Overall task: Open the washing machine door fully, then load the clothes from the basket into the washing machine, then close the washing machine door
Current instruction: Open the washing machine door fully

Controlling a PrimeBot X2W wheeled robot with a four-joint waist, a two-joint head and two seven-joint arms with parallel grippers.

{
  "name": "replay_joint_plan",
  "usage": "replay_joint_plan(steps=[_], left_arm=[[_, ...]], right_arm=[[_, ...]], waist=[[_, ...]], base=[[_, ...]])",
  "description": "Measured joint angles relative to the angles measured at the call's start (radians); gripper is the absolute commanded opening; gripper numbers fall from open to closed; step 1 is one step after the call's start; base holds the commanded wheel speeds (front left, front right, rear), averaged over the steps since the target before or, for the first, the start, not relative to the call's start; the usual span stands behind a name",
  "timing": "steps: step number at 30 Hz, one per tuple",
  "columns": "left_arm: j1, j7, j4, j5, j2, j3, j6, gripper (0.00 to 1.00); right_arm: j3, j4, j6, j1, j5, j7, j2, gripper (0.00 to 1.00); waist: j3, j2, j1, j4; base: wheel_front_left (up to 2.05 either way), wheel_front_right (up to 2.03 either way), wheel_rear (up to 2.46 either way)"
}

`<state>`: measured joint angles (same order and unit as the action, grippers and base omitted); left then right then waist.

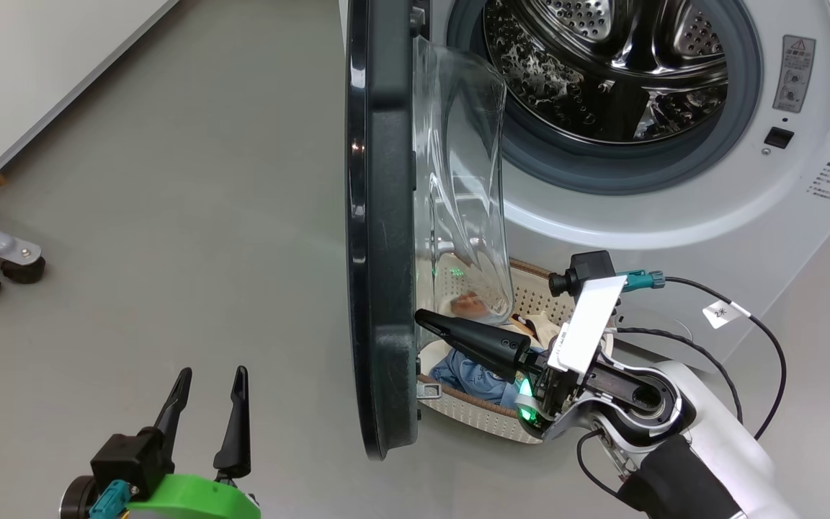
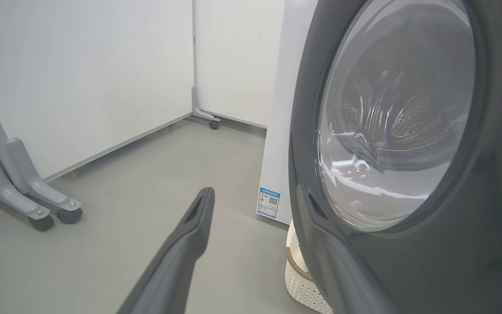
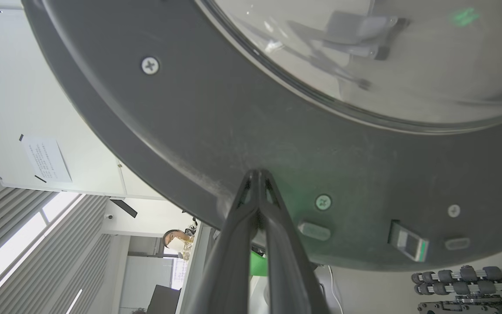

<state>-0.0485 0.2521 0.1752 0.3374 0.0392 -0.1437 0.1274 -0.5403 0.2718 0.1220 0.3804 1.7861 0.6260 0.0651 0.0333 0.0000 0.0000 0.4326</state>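
Your shut, empty right end effector touches the door ahead: opening step. Push it wider; the left end effector gapes, empty.

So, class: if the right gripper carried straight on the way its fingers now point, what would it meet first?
The washing machine door: the shut right gripper points at its dark inner rim, tips apparently right against it, though real contact is hard to confirm.
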Motion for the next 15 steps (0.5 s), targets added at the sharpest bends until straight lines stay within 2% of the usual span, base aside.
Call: replay_joint_plan(steps=[10, 15], left_arm=[[-0.019, 0.000, -0.009, 0.000, 0.001, 0.032, 0.000, 1.00], [-0.021, 0.000, -0.015, 0.000, 0.001, 0.059, 0.000, 1.00]], right_arm=[[-0.031, 0.000, 0.000, 0.001, -0.002, -0.016, -0.001, 0.00], [-0.037, 0.000, 0.000, 0.001, -0.053, -0.016, -0.002, 0.00]], waist=[[-0.003, 0.0000, 0.0000, -0.004], [-0.005, 0.0000, 0.0000, -0.024]], base=[[0.00, 0.00, 0.00], [0.00, 0.00, 0.00]])
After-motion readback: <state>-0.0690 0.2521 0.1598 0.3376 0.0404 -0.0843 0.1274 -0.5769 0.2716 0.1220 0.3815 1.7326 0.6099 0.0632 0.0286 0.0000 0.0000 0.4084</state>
